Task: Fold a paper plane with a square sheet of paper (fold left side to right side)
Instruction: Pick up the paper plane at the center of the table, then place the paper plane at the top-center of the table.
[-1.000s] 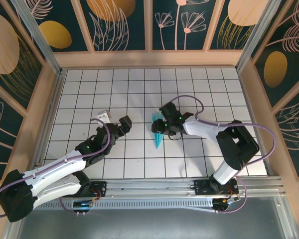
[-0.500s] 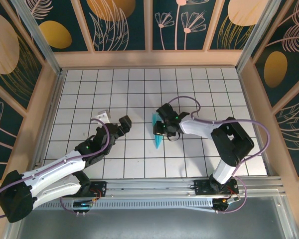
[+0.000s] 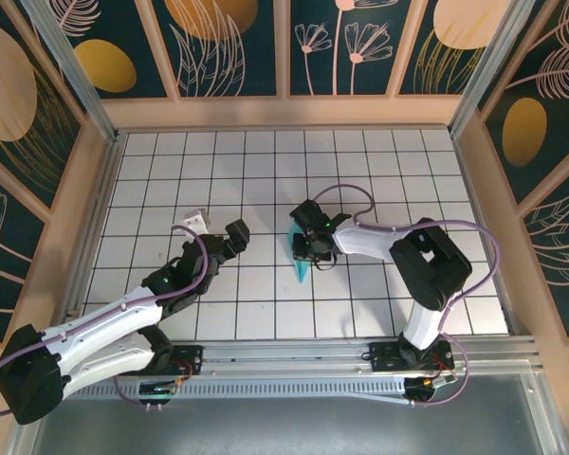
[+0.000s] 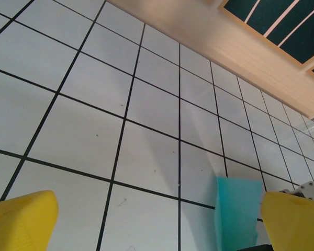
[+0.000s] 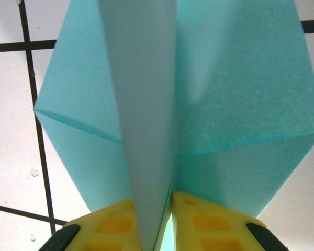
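While the right gripper (image 3: 308,245) sits on the middle of the paper plane (image 3: 302,270), its yellow fingers (image 5: 214,222) are closed on the raised middle ridge of the turquoise paper, pinching it from both sides. The step in hand therefore looks like the fold along the centre line, left half over to right half. The plane lies near the middle of the counter (image 3: 171,171), with its slim tip toward 6 o'clock and a wing lying out on either side of the ridge. The left gripper (image 3: 235,233) hangs at 9 o'clock of the plane, near it but apart, its jaws spread wide and holding nothing. The next move probably calls for laying the pinched ridge over toward 3 o'clock and pressing the crease flat without dragging the light paper across the tiles; the free gripper could pin a wing. No container takes part here: the paper rests straight on the tiled counter
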Available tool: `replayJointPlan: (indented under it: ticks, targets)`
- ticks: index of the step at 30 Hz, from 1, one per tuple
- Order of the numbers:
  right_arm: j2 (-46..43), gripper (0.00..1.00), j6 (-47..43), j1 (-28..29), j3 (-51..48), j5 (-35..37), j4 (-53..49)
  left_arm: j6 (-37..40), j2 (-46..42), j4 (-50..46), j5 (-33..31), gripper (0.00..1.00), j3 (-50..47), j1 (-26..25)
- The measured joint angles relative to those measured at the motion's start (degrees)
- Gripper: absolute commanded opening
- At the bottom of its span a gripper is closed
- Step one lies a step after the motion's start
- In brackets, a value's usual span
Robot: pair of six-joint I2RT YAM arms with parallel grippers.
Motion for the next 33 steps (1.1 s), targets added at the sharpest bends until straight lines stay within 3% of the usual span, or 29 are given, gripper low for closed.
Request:
replayJointPlan:
  ticks: [10, 18, 25, 33]
  targets:
    - [0.7, 0.00, -0.2, 0.5, 3.2, 3.8, -4.2, 0.0, -1.1, 0.0, 0.0, 0.99, 0.0, 0.0]
    - [2.4, 0.00, -4.9, -4.6, 15.5, 7.9, -12.1, 1.1, -3.6, -0.4, -0.1, 0.99, 0.0, 0.0]
    - [10.8, 0.00, -10.1, -11.2, 27.5, 11.9, -18.6, 2.7, -3.9, -1.7, 0.0, 0.99, 0.0, 0.1]
    - [17.7, 0.00, -15.8, -14.8, 34.2, 12.0, -21.0, 3.2, -3.8, -2.0, 0.9, 0.99, 0.0, 0.1]
